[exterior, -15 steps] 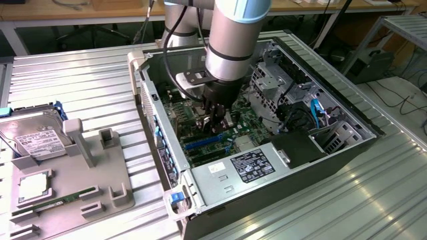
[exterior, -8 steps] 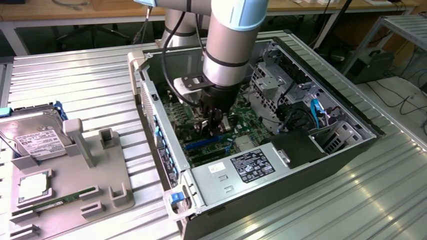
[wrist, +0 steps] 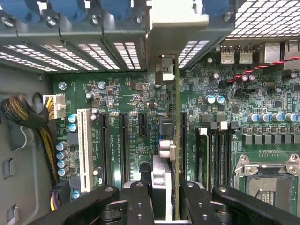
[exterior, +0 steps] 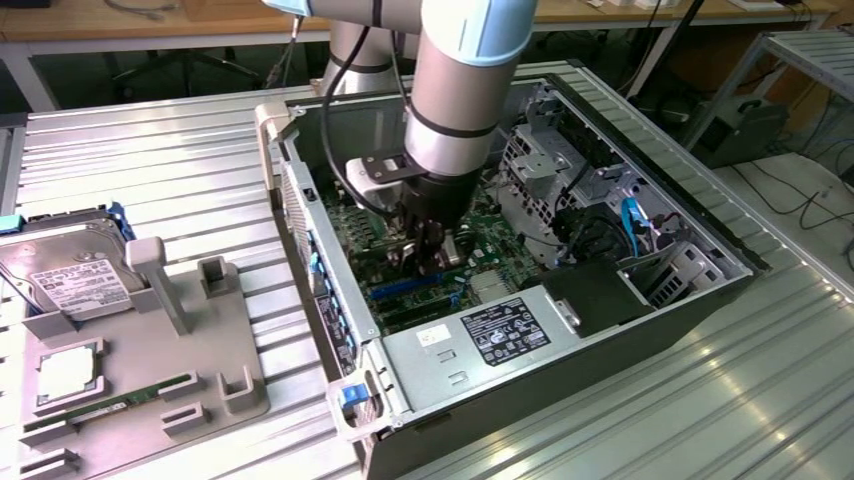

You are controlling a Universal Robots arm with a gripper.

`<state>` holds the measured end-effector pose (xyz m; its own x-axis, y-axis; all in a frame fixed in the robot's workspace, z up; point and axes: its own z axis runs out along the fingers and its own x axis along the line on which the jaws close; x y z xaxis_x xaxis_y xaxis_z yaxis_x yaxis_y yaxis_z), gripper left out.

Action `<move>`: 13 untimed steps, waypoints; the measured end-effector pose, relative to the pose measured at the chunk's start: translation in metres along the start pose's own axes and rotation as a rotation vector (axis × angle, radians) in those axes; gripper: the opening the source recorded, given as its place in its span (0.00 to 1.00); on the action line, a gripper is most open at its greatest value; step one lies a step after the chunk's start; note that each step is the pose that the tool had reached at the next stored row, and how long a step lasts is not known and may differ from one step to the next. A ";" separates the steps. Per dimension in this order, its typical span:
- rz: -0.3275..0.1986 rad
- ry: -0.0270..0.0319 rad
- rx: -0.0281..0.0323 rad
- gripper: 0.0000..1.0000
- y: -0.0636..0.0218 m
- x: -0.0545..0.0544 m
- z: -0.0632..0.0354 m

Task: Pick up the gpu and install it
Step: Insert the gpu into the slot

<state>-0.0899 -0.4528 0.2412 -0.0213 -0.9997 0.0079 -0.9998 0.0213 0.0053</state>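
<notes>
My gripper [wrist: 166,197] is down inside the open computer case [exterior: 694,225], over the green motherboard [wrist: 131,93]. It is shut on the gpu [wrist: 177,117], which I see edge-on in the wrist view as a thin green board standing upright between the black fingers [wrist: 139,201]. The card's silver end bracket [wrist: 176,26] reaches the rear slot openings of the case. Its lower edge runs beside a long black expansion slot [wrist: 183,140]; whether it is seated I cannot tell. In the exterior view the gripper [exterior: 427,255] hides most of the card.
A white slot [wrist: 85,150] and black slots [wrist: 124,147] lie beside the card, with memory slots [wrist: 220,154] and the CPU socket [wrist: 267,178] on its other side. On the exterior view's left, a grey fixture [exterior: 160,370] carries a hard drive [exterior: 67,275] and a memory stick [exterior: 107,405].
</notes>
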 end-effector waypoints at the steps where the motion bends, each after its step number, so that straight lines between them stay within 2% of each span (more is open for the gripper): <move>1: 0.000 0.0001 0.0000 0.29 0.0006 0.000 0.0003; 13: 0.002 0.0002 -0.0001 0.29 0.0059 0.000 0.0094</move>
<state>-0.0959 -0.4523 0.2319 -0.0236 -0.9997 0.0080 -0.9997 0.0236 0.0054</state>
